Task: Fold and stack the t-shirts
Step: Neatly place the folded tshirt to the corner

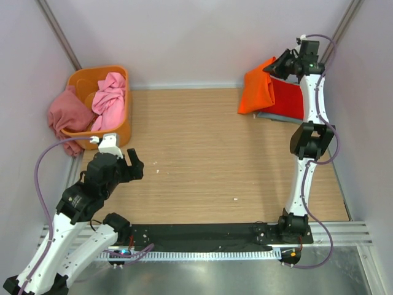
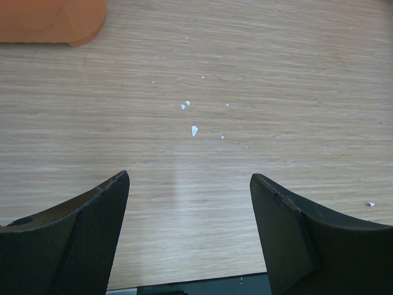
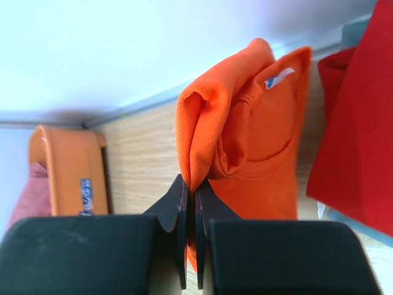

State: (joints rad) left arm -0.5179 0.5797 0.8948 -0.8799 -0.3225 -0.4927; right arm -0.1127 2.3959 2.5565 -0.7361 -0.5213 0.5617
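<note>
Orange tub [image 1: 120, 131] as marker. Far across the table [image 1: 202, 153] from it, along the same back wall, the red t-shirt [image 1: 288, 98] lies on a grey-blue t-shirt [image 1: 268, 115]; this looks like the stack begun. The right gripper [image 3: 190, 190] is pinched tight on a fold of the orange t-shirt [image 3: 245, 141], which is bunched at the stack's tub-ward edge and not yet laid flat. The light pink t-shirt [image 1: 109, 92] is in the tub and the dusty rose t-shirt [image 1: 66, 114] is draped over its outer rim — both crumpled, so I judge about half done. The left gripper [image 2: 190, 184] is just in front of the tub, jaws apart, holding nothing. Wood-grain top with white flecks — pale walls on three sides.
</note>
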